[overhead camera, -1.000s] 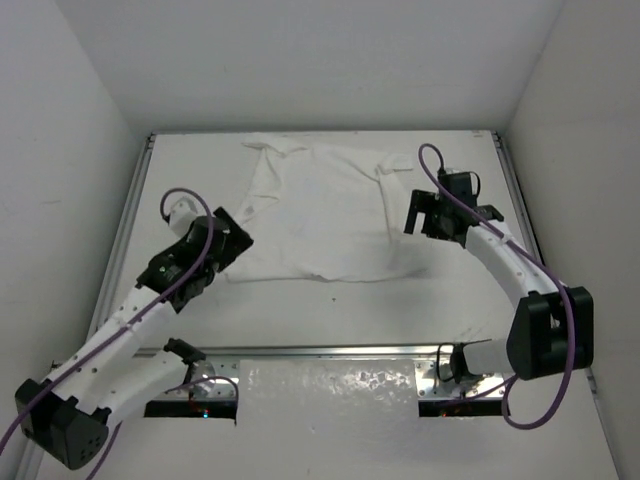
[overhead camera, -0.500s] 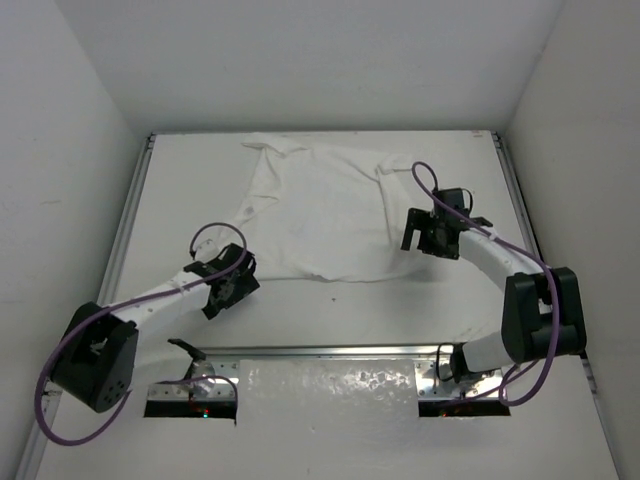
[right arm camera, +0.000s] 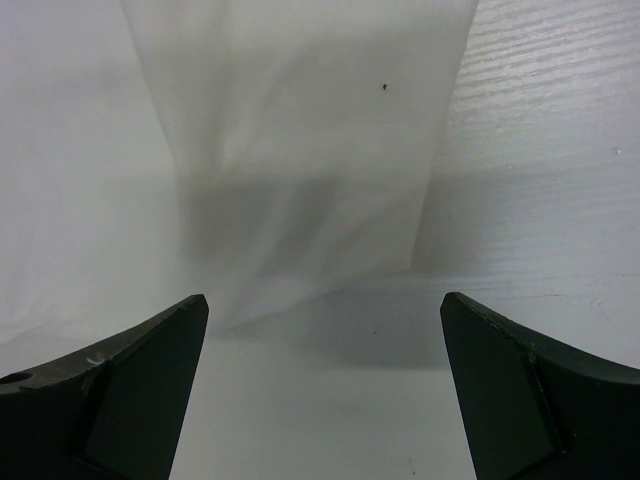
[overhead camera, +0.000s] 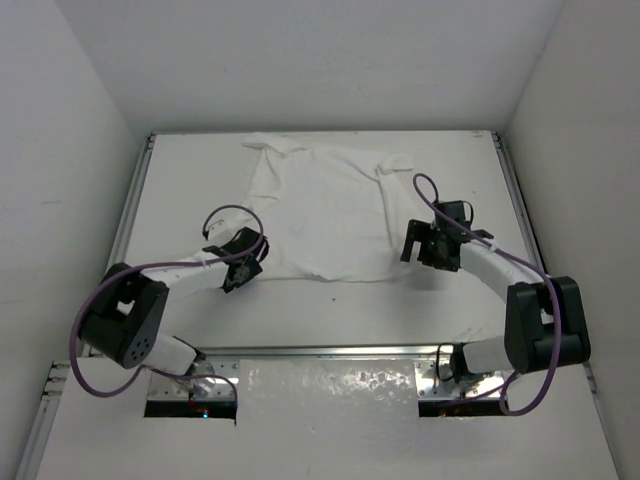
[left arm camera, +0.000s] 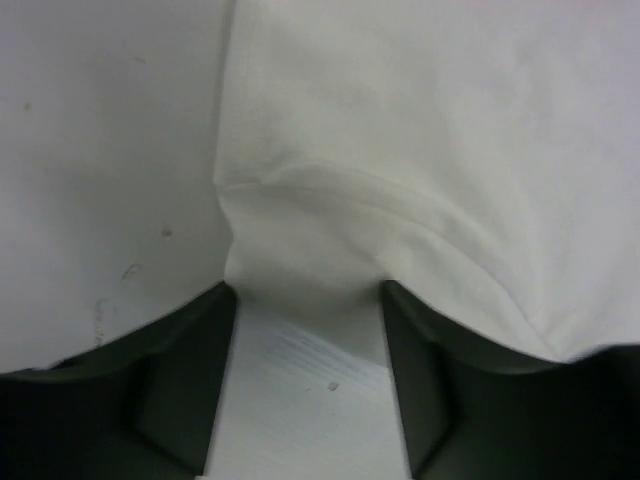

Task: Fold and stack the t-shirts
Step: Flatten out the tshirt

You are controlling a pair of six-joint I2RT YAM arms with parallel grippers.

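although the t-shirt (overhead camera: 325, 215) lies spread flat on the far half of the table (overhead camera: 340, 310), its sides are already folded inward, so i judge the step in hand to be taking hold of its near hem for the next fold. the left gripper (overhead camera: 247, 265) sits at the near left corner; in its wrist view the fingers (left arm camera: 170, 380) stand apart, with the hem corner (left arm camera: 300, 270) reaching just between their tips and not pinched. the right gripper (overhead camera: 412, 240) is at the near right corner, its fingers (right arm camera: 120, 390) wide apart, the cloth edge ahead of them and not between them. the next move likely calls for both to reach further onto the hem, close on it, then lift together evenly.
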